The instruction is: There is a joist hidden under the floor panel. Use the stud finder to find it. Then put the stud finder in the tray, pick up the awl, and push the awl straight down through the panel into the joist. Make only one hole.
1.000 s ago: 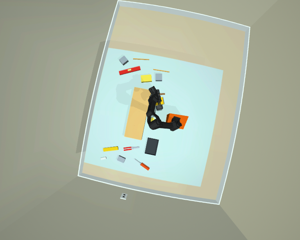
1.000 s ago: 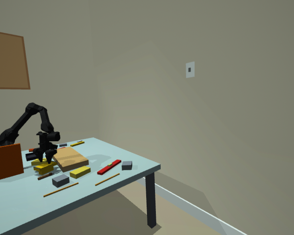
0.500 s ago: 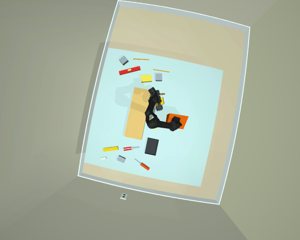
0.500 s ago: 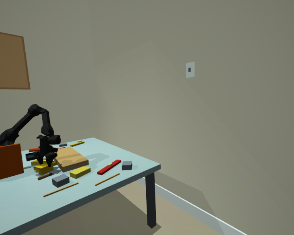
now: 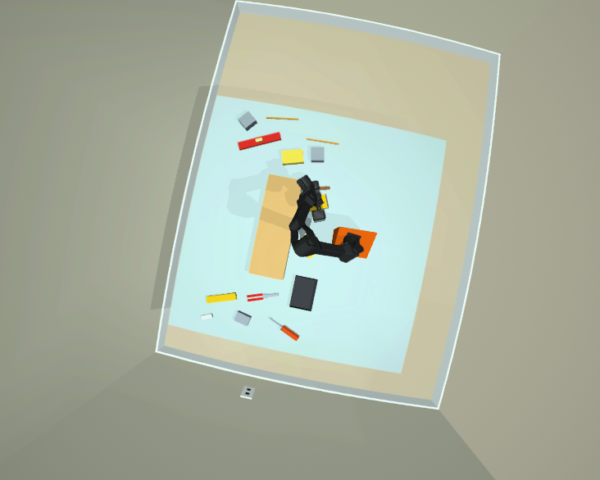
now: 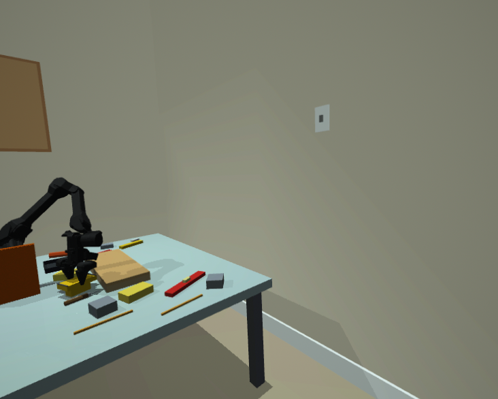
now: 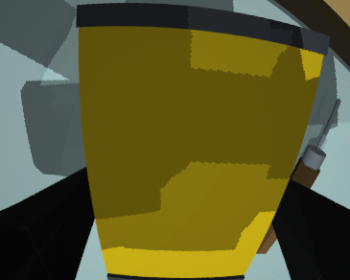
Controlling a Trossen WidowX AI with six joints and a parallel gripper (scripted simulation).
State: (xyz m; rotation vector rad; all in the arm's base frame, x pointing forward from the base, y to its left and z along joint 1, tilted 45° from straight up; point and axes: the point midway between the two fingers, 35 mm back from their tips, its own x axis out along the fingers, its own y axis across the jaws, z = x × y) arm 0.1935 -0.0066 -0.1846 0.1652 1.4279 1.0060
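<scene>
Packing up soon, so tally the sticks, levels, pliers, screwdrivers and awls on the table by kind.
Sticks: 2
Level: 1
Pliers: 1
Screwdriver: 1
Awl: 1
Total: 6

Stud finder (image 5: 323, 198) (image 6: 74, 286) (image 7: 190, 120) yellow, dark end bands. Awl (image 5: 325, 187) (image 6: 76, 299) (image 7: 306, 174): brown handle, grey shank. Panel (image 5: 267, 240) (image 6: 120, 267) plain tan. Level (image 5: 246, 143) (image 6: 176, 287) red, pale-yellow patch. Tray (image 5: 303, 292) dark grey, probably.
</scene>
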